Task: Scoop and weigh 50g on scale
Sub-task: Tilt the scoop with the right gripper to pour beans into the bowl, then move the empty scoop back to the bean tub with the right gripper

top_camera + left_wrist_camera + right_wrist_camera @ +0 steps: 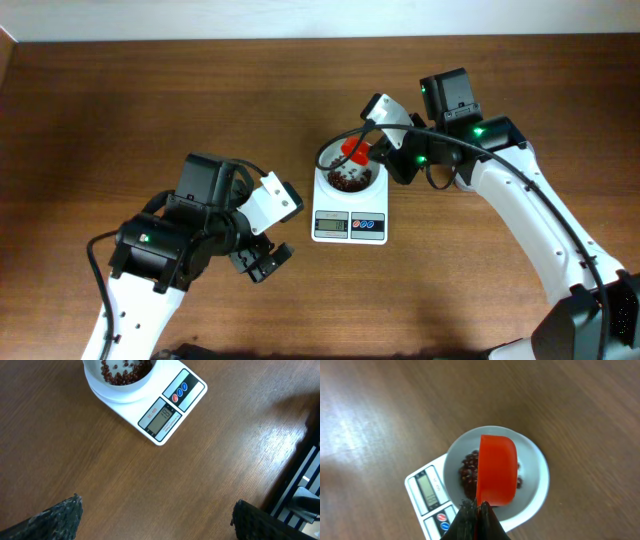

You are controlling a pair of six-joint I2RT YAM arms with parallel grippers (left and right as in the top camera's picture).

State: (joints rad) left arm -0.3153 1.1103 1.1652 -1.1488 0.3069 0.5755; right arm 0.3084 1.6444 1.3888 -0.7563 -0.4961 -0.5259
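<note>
The white scale (349, 225) stands mid-table with a round white bowl (327, 152) on it, and dark red-brown beans (347, 180) lie in the bowl. My right gripper (378, 149) is shut on the handle of an orange scoop (354, 150), holding it tipped over the bowl. From the right wrist, the scoop (496, 470) shows its underside above the beans (469, 472), with the gripper (479, 506) pinching its handle. My left gripper (262, 262) stands open over bare wood, left of and nearer than the scale (165, 407); nothing lies between its fingertips (65, 512).
The brown wooden table (150, 100) runs to a pale edge at the back. A dark striped area (300, 485) shows past the table's edge in the left wrist view.
</note>
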